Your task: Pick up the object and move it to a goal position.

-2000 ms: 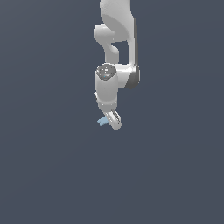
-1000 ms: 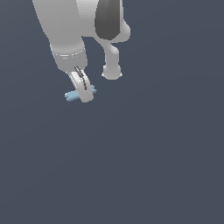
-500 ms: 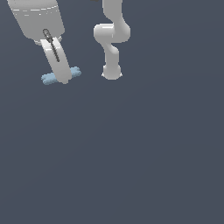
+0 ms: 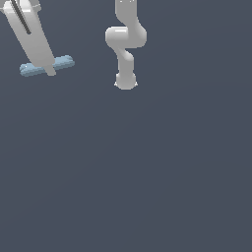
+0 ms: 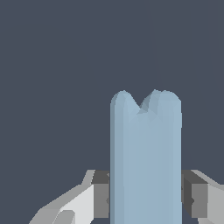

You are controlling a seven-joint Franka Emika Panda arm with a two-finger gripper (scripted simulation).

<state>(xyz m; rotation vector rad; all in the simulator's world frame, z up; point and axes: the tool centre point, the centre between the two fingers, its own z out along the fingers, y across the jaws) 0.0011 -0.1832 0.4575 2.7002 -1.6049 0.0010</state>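
Note:
The object (image 4: 63, 63) is a small light-blue bar with rounded ends, lying roughly level at the exterior view's upper left. My gripper (image 4: 49, 70) is shut on the object's middle, so both ends stick out past the white fingers (image 4: 37, 42). In the wrist view the object (image 5: 145, 157) fills the middle, clamped between the two grey pads (image 5: 101, 194). The object hangs in the air above the dark grey floor.
The arm's white base and lower links (image 4: 125, 49) stand at the top centre of the exterior view, to the right of the gripper. A plain dark grey floor (image 4: 147, 172) fills everything else.
The gripper has carried the object up and toward the exterior view's left, closer to the camera. The grip on the bar has stayed the same.

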